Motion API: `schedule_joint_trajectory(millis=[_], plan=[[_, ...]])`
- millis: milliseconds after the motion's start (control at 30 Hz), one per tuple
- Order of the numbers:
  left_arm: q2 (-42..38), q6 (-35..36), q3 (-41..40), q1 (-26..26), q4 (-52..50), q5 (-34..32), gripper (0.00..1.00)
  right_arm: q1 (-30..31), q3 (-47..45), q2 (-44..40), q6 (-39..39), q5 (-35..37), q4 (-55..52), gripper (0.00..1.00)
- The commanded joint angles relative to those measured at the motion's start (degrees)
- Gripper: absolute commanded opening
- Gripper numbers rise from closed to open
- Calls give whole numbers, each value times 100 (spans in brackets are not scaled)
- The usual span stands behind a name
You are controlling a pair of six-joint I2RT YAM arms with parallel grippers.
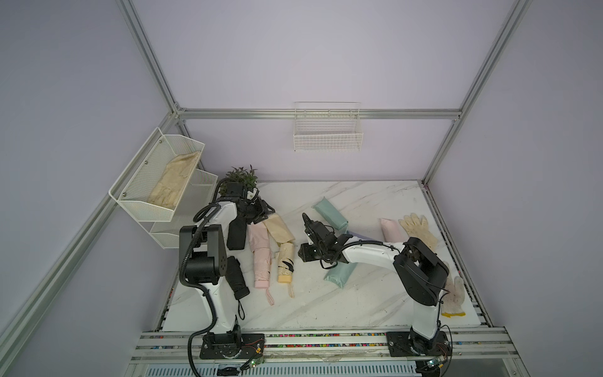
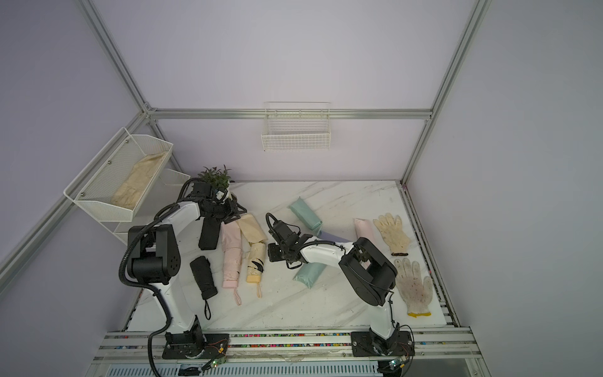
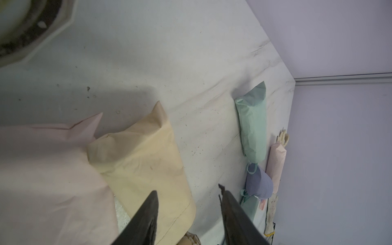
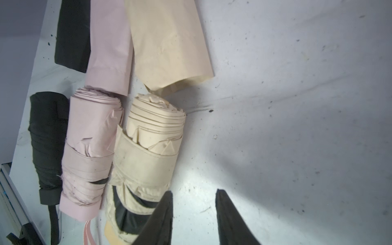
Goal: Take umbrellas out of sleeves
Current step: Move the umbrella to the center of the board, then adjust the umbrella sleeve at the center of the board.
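Observation:
Black [image 1: 236, 277], pink [image 1: 262, 267] and yellow [image 4: 152, 137] umbrellas lie bare side by side at the left. Their flat empty sleeves, black [image 1: 236, 235], pink [image 3: 53, 169] and yellow [image 3: 144, 165], lie just behind them. My left gripper [image 3: 188, 191] hangs open over the far end of the yellow sleeve, holding nothing. My right gripper [image 4: 194, 191] is open over bare table beside the yellow umbrella's far half. Two mint sleeves [image 1: 330, 213] [image 1: 339, 272], a lilac one [image 3: 258, 182] and a pink one [image 1: 391, 230] are still stuffed full; the right arm partly hides them.
Two cream work gloves [image 1: 419, 228] [image 1: 453, 293] lie along the right edge. A potted plant [image 1: 241, 178] stands behind the left gripper. A white mesh rack [image 1: 156, 182] holds a beige cloth at the left wall. A wire basket [image 1: 328, 130] hangs on the back wall.

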Motion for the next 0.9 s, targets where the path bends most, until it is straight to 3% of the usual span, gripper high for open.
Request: schedule_joint_trajectory(millis=[0,400,867], plan=[[205,200,430,-28,-571,-449,50,-6,-225,-225,96,199,-38,37],[212,553,856,-464,-1316,-2119,53,-16,-561,-492,144,245,37,37],[533,503,1089,-826,-1510,-2809,52,-15,-629,-522,170,201,123,37]])
